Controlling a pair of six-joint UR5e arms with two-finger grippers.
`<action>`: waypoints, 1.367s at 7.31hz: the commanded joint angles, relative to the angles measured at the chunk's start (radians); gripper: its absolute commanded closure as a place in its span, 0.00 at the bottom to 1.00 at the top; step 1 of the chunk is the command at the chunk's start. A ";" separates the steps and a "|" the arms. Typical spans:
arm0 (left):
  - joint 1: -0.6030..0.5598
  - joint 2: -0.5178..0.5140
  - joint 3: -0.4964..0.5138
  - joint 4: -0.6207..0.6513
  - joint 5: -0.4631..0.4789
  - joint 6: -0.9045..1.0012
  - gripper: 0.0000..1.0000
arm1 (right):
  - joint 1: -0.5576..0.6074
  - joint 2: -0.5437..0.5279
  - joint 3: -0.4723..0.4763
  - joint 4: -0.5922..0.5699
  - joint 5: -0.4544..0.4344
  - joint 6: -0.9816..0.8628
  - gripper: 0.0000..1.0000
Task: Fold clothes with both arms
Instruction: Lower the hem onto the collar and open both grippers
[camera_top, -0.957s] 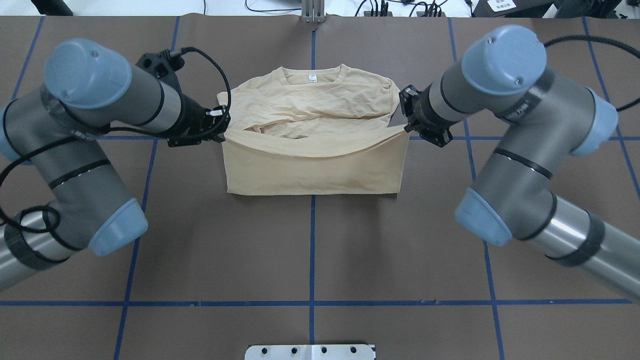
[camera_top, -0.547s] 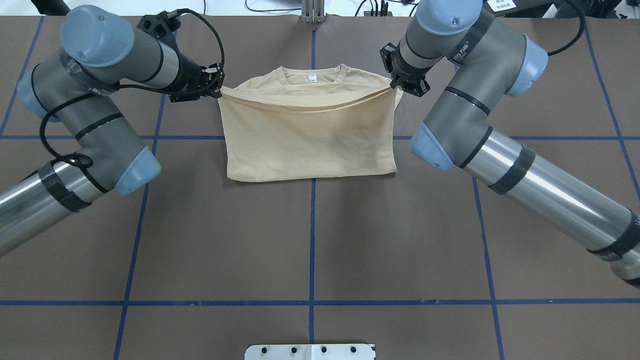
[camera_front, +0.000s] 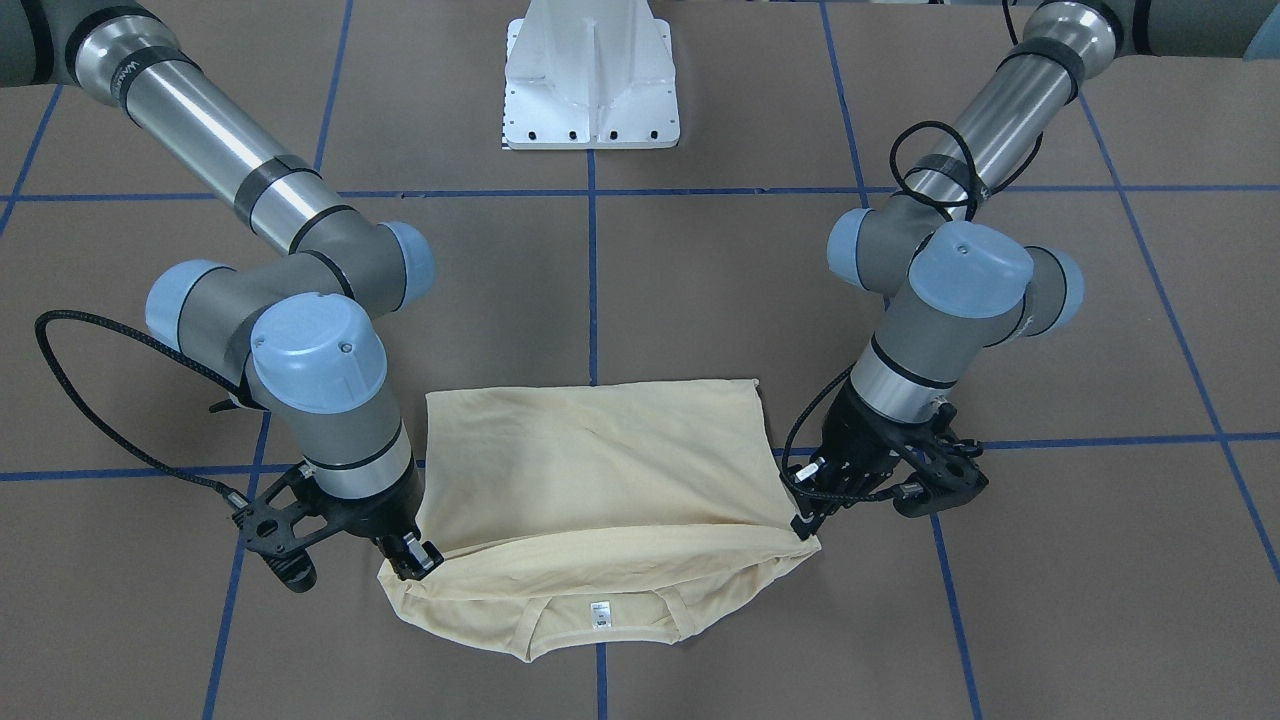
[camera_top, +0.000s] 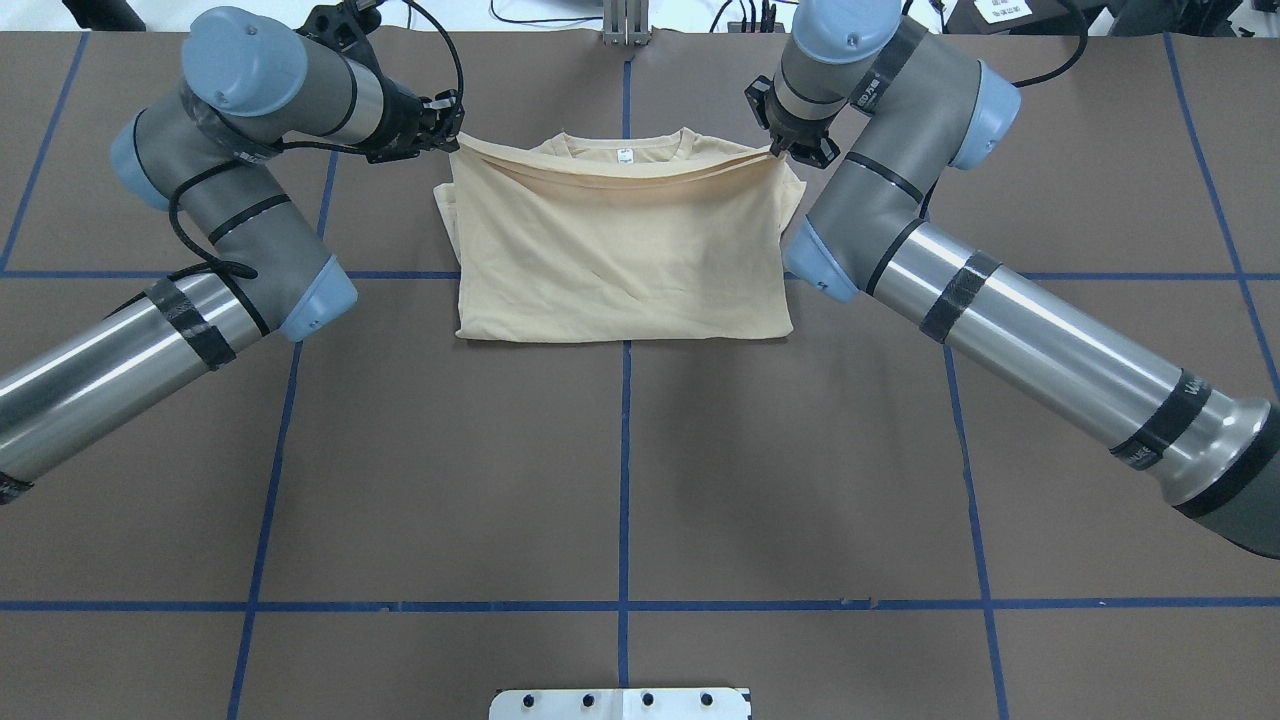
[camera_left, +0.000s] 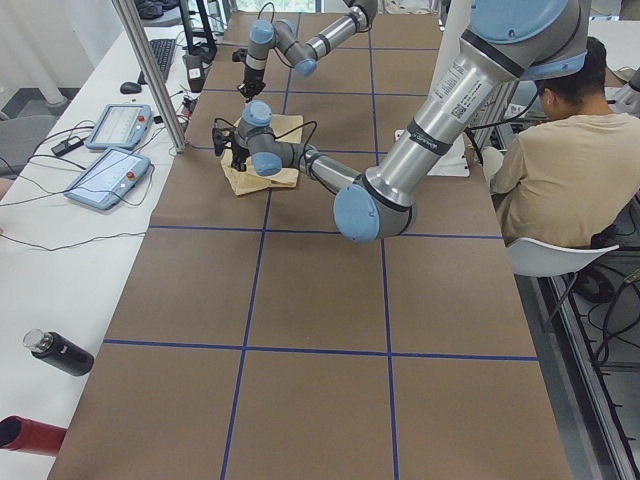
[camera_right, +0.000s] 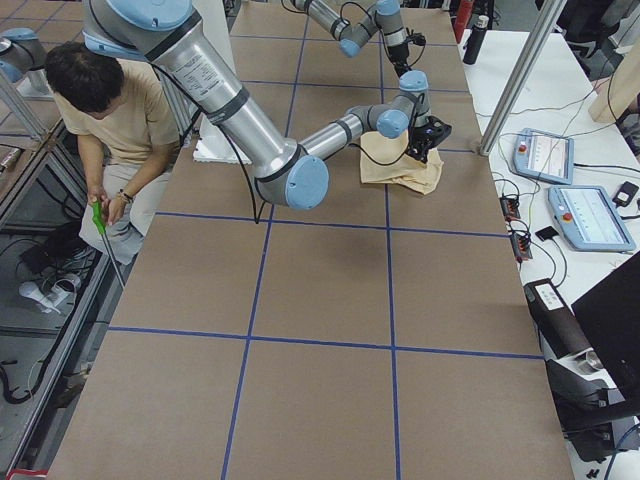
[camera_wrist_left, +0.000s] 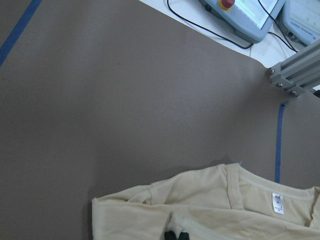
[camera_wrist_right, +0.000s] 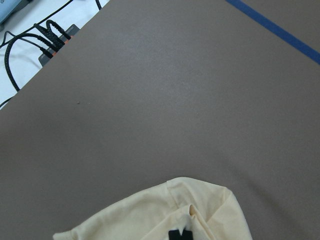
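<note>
The cream-yellow shirt (camera_top: 620, 250) lies at the far middle of the table, its lower half folded up over the chest. Only the collar and white neck label (camera_top: 626, 155) show beyond the lifted hem. My left gripper (camera_top: 455, 140) is shut on the hem's left corner, near the shoulder. My right gripper (camera_top: 778, 150) is shut on the hem's right corner. In the front-facing view the left gripper (camera_front: 805, 520) and the right gripper (camera_front: 420, 565) hold the hem just above the shirt (camera_front: 590, 460). Each wrist view shows dark fingertips (camera_wrist_left: 175, 235) (camera_wrist_right: 180, 235) buried in cloth. The print is hidden.
The white pedestal base (camera_front: 590, 80) stands at the robot's side of the table. An aluminium post (camera_top: 625, 20) and cables sit past the far edge. Control pendants (camera_left: 110, 150) and a bottle (camera_left: 60, 352) lie on the side bench. A person (camera_left: 560, 150) sits beside the table.
Both grippers have carried the hem away from the robot, from mid-chest up to the shoulders. The folded layer now covers nearly the whole shirt, and both arms are stretched further out.
</note>
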 joint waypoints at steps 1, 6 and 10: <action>0.004 -0.057 0.160 -0.110 0.064 0.014 1.00 | -0.013 0.023 -0.099 0.086 -0.024 -0.015 1.00; 0.038 -0.056 0.226 -0.139 0.120 0.068 0.97 | -0.056 0.055 -0.169 0.110 -0.112 -0.015 1.00; 0.047 -0.050 0.226 -0.140 0.120 0.068 0.44 | -0.052 0.058 -0.167 0.124 -0.116 -0.019 0.50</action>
